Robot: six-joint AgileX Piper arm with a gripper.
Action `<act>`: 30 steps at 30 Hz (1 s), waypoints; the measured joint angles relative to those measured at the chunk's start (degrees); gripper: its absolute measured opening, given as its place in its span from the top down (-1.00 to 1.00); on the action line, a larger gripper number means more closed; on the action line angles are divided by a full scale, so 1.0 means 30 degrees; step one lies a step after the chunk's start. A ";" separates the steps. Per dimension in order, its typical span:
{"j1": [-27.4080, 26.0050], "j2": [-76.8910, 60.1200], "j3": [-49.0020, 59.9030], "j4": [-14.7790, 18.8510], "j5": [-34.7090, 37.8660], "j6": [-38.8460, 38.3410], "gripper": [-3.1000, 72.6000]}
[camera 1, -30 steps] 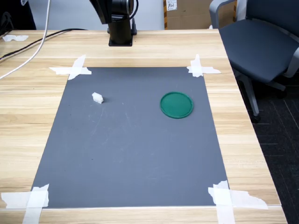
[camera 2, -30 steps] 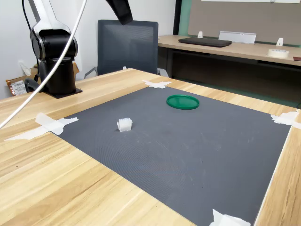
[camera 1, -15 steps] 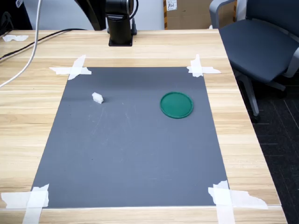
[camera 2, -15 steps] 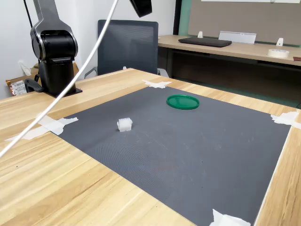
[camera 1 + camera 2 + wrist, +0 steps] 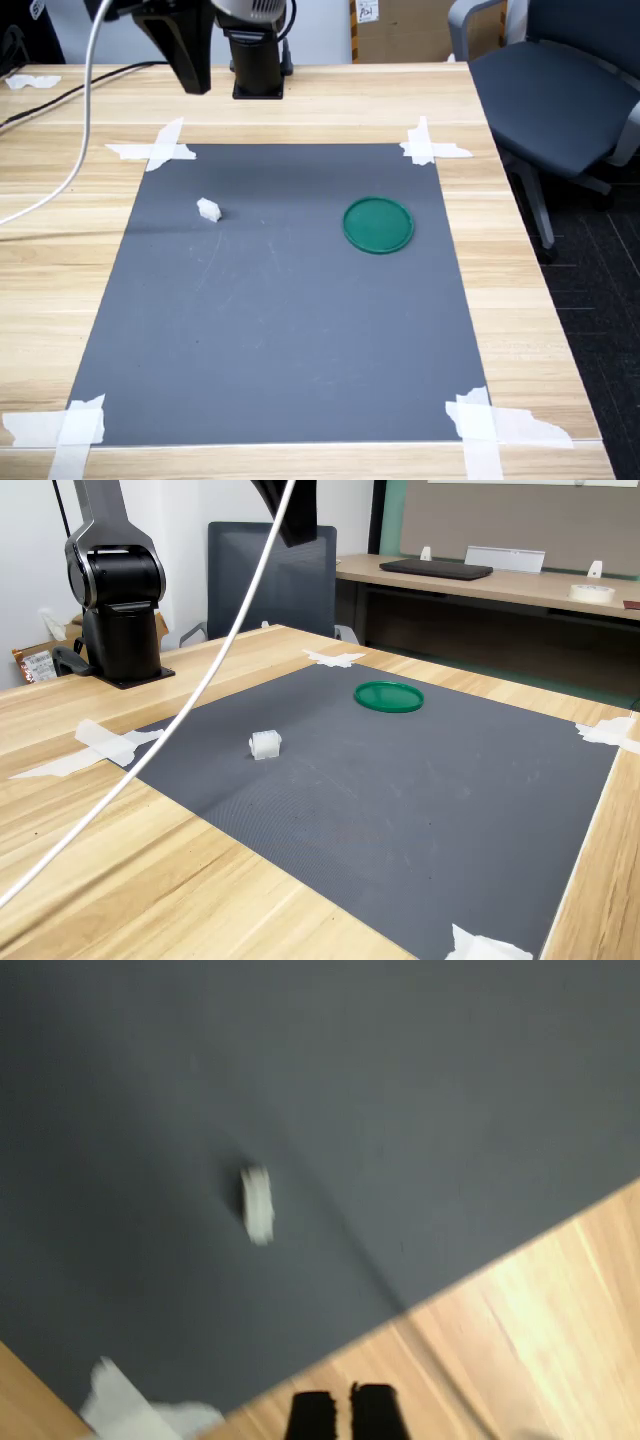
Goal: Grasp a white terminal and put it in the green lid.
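Above the table's far edge, the gripper point(image 5: 190, 60) has swung into the first exterior view since a moment ago; its jaws look nearly pressed together in the blurred wrist view. On the grey mat point(image 5: 290, 330), the white terminal point(image 5: 209, 209), a tiny ridged block, and the green lid point(image 5: 378, 224) lie unmoved, well apart.

A wooden table point(image 5: 300, 100) carries a taped grey mat point(image 5: 290, 330) — beside it, an office chair point(image 5: 545, 90).
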 joint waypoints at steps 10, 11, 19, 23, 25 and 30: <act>-0.0022 0.1202 0.0110 -0.0888 -0.0127 -0.0346 0.01; -0.0022 0.1202 0.0295 -0.0806 -0.0173 -0.0440 -0.10; -0.0153 0.1202 0.2970 -0.0851 -0.0404 -0.1671 -0.44; -0.0153 0.1202 0.3996 -0.1198 -0.2304 -0.1778 -0.45; -0.0153 0.1202 0.4613 -0.1198 -0.3378 -0.1793 -0.45; -0.0153 0.1269 0.6048 -0.1366 -0.5420 -0.2022 -0.45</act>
